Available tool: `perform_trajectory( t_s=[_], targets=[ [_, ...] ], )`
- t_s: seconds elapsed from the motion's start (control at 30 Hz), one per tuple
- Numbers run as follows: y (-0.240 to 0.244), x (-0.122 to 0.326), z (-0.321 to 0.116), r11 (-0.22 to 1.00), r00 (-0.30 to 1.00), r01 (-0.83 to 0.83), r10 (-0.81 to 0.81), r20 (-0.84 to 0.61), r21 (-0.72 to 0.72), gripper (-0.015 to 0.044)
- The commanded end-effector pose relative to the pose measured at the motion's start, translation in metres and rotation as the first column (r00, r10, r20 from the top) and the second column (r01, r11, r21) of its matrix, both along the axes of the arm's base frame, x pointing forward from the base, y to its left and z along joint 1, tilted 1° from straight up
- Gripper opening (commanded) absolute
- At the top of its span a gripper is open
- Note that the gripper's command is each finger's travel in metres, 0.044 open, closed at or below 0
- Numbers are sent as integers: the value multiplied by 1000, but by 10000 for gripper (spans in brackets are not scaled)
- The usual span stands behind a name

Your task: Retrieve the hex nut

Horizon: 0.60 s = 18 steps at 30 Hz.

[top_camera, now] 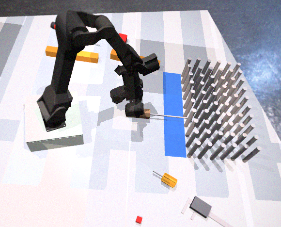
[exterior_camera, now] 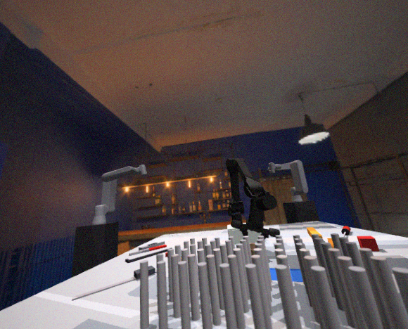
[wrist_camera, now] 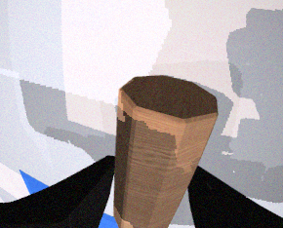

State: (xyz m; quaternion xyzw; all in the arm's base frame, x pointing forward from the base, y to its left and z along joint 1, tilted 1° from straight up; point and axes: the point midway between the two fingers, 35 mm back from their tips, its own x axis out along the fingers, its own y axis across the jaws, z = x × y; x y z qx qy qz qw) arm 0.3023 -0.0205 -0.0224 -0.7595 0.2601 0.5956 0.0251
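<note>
My gripper (top_camera: 134, 112) (wrist_camera: 152, 169) is shut on the wooden handle (top_camera: 146, 114) (wrist_camera: 157, 146) of a thin metal rod tool. Its shaft (top_camera: 168, 115) reaches across the blue taped strip (top_camera: 173, 92) (exterior_camera: 295, 275), and its tip lies at the front row of standing grey spacers (top_camera: 204, 150) (exterior_camera: 144, 294). I cannot tell whether the tip touches a spacer. The shaft's far end is hard to make out among the spacers. The spacers in view stand upright. The hex nut cannot be made out in any view. The strip shows no nut on its visible part.
A yellow-handled screwdriver (top_camera: 169, 180), a dark block tool with pale rods (top_camera: 200, 206) (exterior_camera: 143, 272) and a small red cube (top_camera: 138, 219) lie on the near side. Orange bars (top_camera: 86, 56) (top_camera: 114, 55) and a red block (top_camera: 122, 37) (exterior_camera: 367, 243) lie beyond the arm.
</note>
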Motion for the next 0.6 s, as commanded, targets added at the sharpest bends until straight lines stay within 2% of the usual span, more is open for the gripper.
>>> perform_trajectory(
  t_s=[0.0, 0.57],
  targets=[
    [0, -3, 0, 1000, 1000, 3, -3, 3, -4, 0],
    [6, -14, 0, 1000, 1000, 3, -3, 2, -4, 0]
  ],
)
